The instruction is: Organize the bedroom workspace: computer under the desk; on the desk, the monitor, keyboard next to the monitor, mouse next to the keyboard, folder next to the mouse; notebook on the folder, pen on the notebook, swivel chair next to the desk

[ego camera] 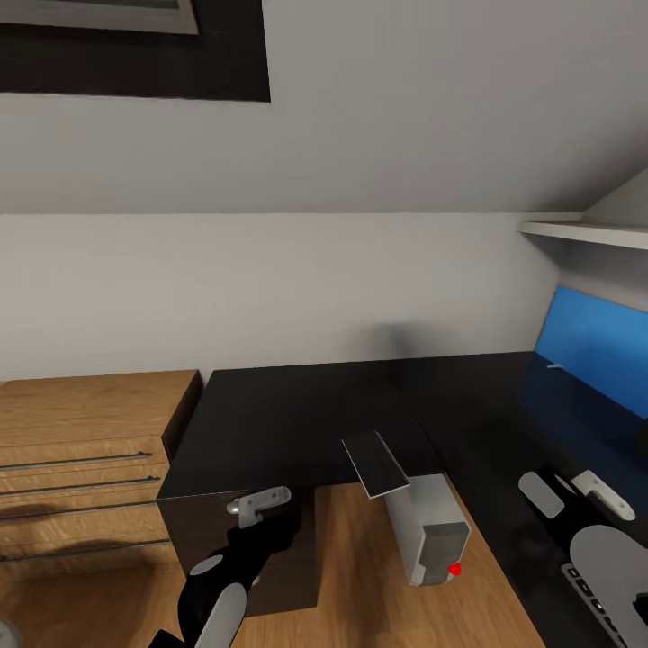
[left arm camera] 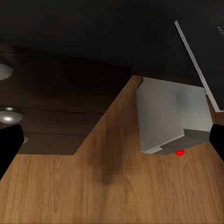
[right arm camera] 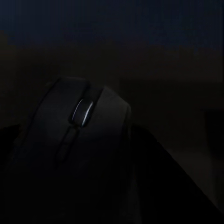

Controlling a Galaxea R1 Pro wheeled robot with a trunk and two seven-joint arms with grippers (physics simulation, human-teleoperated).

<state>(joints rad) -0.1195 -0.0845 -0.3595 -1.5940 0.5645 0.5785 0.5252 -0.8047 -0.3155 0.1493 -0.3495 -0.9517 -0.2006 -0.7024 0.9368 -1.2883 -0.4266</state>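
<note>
The desk (ego camera: 297, 414) spreads its glossy black top across the middle and runs on toward the right. On the wood floor at its inner corner stands the computer (ego camera: 434, 533), a light-grey box with a red dot, also seen close up (left arm camera: 170, 116). A flat grey panel (ego camera: 373, 463) leans over its top. My left gripper (ego camera: 256, 506) hangs open in front of the desk, with nothing between its fingers (left arm camera: 9, 144). Over the desk's right part, my right gripper (ego camera: 572, 493) is shut on the dark mouse (right arm camera: 79, 126). The keyboard (ego camera: 596, 605) lies under my right arm.
A low oak drawer unit (ego camera: 90, 423) stands left of the desk. A dark drawer block with round knobs (left arm camera: 11, 114) sits under the desk's left end. An upright bright-blue panel (ego camera: 598, 346) is at the desk's far right; I cannot tell whether it is the folder. A white shelf (ego camera: 585, 232) hangs above.
</note>
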